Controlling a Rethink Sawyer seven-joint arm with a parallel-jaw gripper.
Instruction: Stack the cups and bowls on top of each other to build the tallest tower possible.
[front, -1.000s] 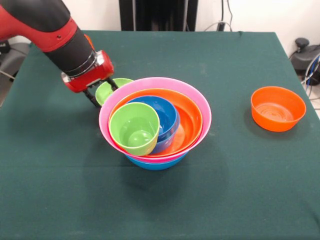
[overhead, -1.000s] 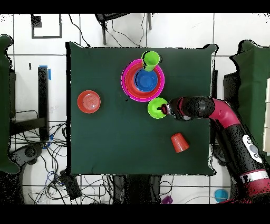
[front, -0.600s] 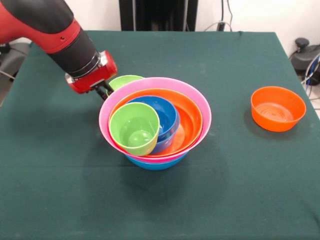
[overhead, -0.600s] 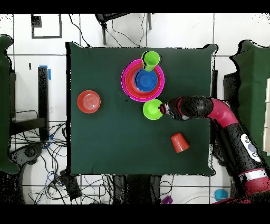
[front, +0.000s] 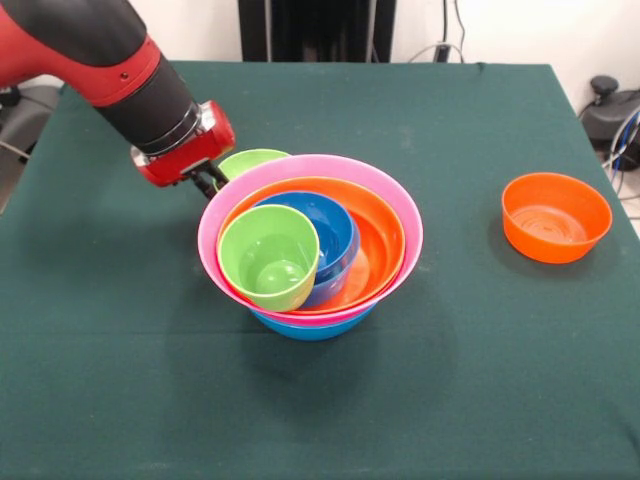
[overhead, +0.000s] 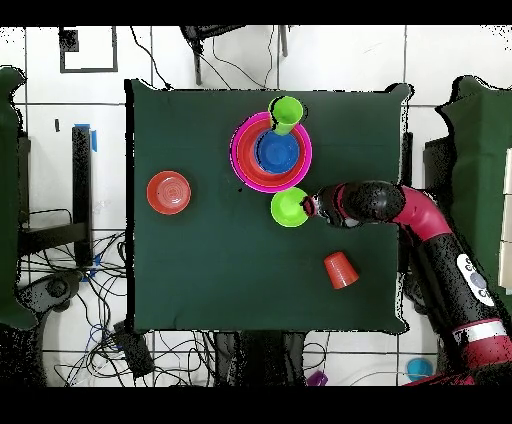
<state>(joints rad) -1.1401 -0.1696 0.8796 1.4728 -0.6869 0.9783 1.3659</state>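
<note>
At the middle of the green table, my screens show the tower: a pink bowl nested on a blue bowl whose underside peeks out below, an orange bowl inside the pink one, and a smaller blue bowl inside that. A lime-green cup leans tilted at the stack's 7 o'clock side in the front view, its mouth toward the camera, resting against the small blue bowl and the orange bowl's inner wall.

At about 10 o'clock of the tower in that view, my red and black arm reaches down to a small lime-green bowl, which sits just behind the pink rim and is partly hidden by it. The gripper is at that bowl's edge (in the overhead view it meets the bowl's side nearest the arm), clamped on its rim as far as I can see; I cannot tell whether the bowl rests on the table.

Well apart at 3 o'clock in the front view stands a lone small orange bowl, upright. Overhead, an orange ribbed cup lies on the table at 5 o'clock of the tower, near the arm.
</note>
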